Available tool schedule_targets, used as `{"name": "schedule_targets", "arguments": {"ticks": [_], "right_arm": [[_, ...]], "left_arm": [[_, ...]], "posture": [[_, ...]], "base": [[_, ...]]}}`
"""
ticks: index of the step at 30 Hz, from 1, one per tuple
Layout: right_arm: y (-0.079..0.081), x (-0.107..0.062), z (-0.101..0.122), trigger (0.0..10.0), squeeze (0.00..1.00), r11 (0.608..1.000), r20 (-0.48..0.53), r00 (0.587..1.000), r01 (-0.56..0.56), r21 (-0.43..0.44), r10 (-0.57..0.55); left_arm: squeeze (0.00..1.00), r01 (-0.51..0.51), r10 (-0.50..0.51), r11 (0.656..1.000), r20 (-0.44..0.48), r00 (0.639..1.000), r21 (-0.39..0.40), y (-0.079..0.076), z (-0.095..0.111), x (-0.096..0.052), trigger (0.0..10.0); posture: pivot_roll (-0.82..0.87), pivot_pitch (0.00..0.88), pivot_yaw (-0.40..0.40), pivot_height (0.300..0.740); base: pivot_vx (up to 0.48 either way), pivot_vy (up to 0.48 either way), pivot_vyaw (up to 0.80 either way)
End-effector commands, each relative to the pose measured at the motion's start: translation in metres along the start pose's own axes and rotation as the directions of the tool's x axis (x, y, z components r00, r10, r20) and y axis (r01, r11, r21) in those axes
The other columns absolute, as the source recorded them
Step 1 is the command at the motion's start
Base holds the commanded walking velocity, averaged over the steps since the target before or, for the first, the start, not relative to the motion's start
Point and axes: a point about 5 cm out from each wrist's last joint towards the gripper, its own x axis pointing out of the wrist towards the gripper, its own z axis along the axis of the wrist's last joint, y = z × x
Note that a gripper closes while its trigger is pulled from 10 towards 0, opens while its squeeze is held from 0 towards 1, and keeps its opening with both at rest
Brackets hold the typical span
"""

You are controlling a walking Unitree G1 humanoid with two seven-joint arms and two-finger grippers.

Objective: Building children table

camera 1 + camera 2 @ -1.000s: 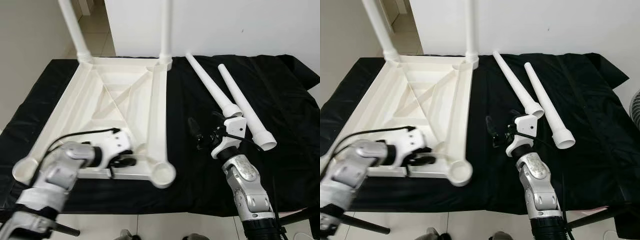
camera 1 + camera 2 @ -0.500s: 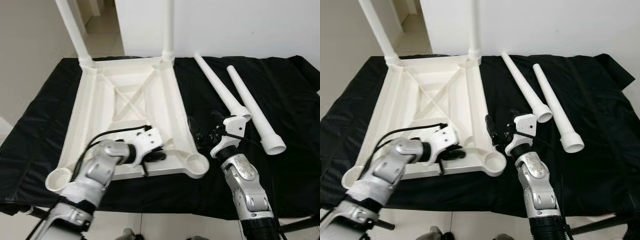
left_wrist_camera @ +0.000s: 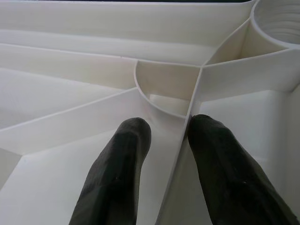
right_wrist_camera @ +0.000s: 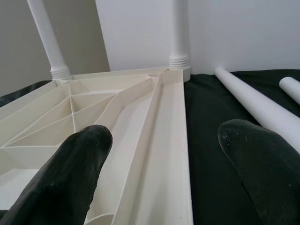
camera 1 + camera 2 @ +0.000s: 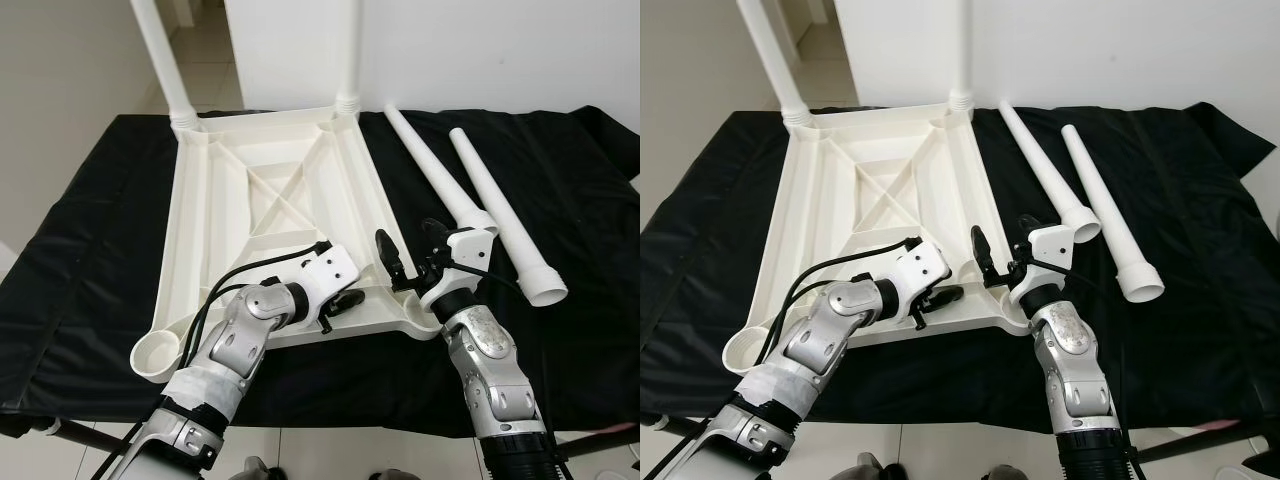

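White plastic tabletop lies upside down on a black cloth, two legs screwed in. The left gripper straddles an underside rib; the right gripper gapes beside two loose legs.
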Motion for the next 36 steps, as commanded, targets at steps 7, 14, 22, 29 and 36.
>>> {"name": "schedule_targets", "arguments": {"ticks": [7, 14, 22, 29, 36], "right_arm": [[0.000, 0.013, 0.006, 10.0, 0.00, 1.000, 0.022, 1.000, 0.017, -0.001, -0.017], [-0.014, 0.024, 0.006, 10.0, 0.00, 0.993, -0.010, 0.995, 0.103, -0.052, -0.104], [-0.031, 0.034, 0.009, 10.0, 0.00, 0.981, -0.022, 0.984, 0.177, -0.081, -0.179], [-0.061, 0.041, 0.012, 10.0, 0.00, 0.923, -0.048, 0.928, 0.360, -0.134, -0.369], [-0.088, 0.045, 0.018, 10.0, 0.00, 0.865, -0.044, 0.871, 0.477, -0.157, -0.489]], "left_arm": [[0.00, -0.097, 0.097, 0.995, 0.020, 0.995, -0.008, 0.019, 0.005, -0.019, 10.0], [0.00, -0.047, 0.047, 0.999, 0.084, 0.995, -0.003, 0.016, 0.015, -0.031, 10.0], [0.00, -0.012, 0.011, 1.000, 0.146, 0.989, 0.009, 0.013, 0.022, -0.041, 10.0], [0.00, -0.186, 0.200, 0.979, 0.205, 0.958, -0.085, 0.034, 0.036, -0.039, 10.0], [0.00, -0.230, 0.259, 0.963, 0.259, 0.930, -0.138, 0.037, 0.051, -0.035, 10.0]], "posture": [[-0.15, 0.081, 0.068, 0.740], [-0.14, 0.074, 0.060, 0.740], [-0.14, 0.066, 0.053, 0.740], [-0.13, 0.063, 0.047, 0.740], [-0.13, 0.055, 0.044, 0.740]], "base": [[0.000, 0.000, 0.00], [0.000, 0.000, 0.00], [0.000, 0.000, 0.00], [0.000, 0.000, 0.00], [0.000, 0.000, 0.00]]}}
